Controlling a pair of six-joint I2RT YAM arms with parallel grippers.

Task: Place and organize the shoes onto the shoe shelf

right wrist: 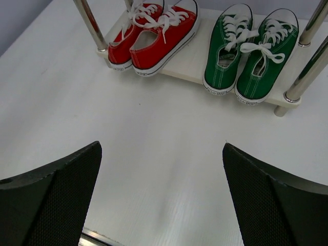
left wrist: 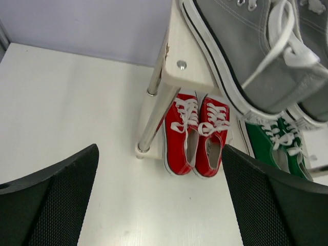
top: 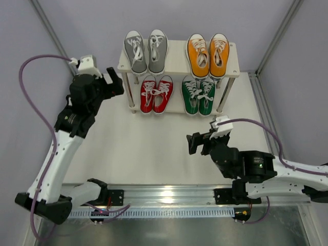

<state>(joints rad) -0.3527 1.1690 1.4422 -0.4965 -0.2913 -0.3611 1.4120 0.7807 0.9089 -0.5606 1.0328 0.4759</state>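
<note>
Left end effector (top: pixel 114 82) open beside shelf (top: pixel 177 54); right end effector (top: pixel 197 142) open over bench (top: pixel 148 146). Grey pair (top: pixel 146 51), orange pair (top: pixel 207 55) on top tier; red pair (top: pixel 156 95), green pair (top: pixel 199 96) below. We can't read heel labels (right wrist: pixel 218 93).

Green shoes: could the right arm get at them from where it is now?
Probably yes. The open right gripper faces the green shoes across bare table, with nothing between them. The shelf legs beside the shoes leave little room, so it may need care.
</note>
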